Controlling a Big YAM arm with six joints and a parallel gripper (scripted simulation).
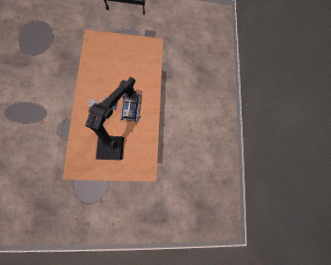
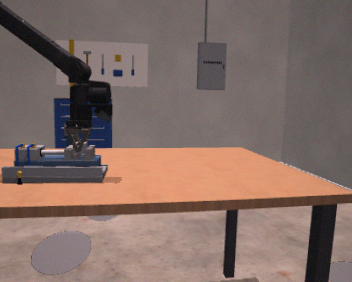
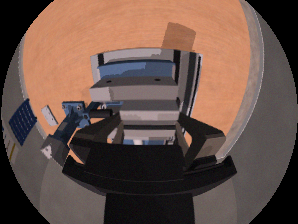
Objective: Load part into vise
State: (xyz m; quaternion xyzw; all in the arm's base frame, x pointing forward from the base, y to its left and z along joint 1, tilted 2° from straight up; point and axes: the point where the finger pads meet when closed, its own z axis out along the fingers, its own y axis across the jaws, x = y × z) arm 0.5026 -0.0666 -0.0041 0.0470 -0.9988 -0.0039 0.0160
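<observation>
Desk, near edge: The desk (image 1: pixel 111 61) (image 2: pixel 198 175) (image 3: pixel 55 45) has its near long edge across the exterior view, ending at the near right corner.
Tray: A grey tray (image 1: pixel 138 114) (image 2: pixel 53 174) (image 3: pixel 96 67) lies close to that edge, well apart from the near right corner.
Vise: The blue-bodied vise (image 2: pixel 92 160) (image 3: pixel 135 69) sits on the tray, its jaws apart. The air cylinder (image 2: pixel 36 153) and its rod (image 2: pixel 52 152) lie to the left; the fixed jaw (image 2: pixel 90 151) (image 3: pixel 135 89) is toward the right short edge.
Gripper: The gripper (image 2: pixel 79 147) (image 3: pixel 149 113) points down over the vise, closed on the part, a finger at either side.
Part: The pale block (image 3: pixel 150 116) is between the fingers, low beside the fixed jaw. Contact with the jaw, the bars or the work stop cannot be confirmed; nor can the slot's facing.
Arm: The black arm (image 1: pixel 113 100) (image 2: pixel 35 37) reaches in from the left. Its base plate (image 1: pixel 100 156) stands nearer the left short edge than the vise does.
Desk, far side: A small pale plate (image 1: pixel 92 101) (image 3: pixel 49 115) lies toward the far long edge.
Background: Beyond the far edge stand a blue drawer cabinet (image 2: pixel 61 120) (image 3: pixel 22 122), a tool board (image 2: pixel 138 52) and a grey wall box (image 2: pixel 211 75).
</observation>
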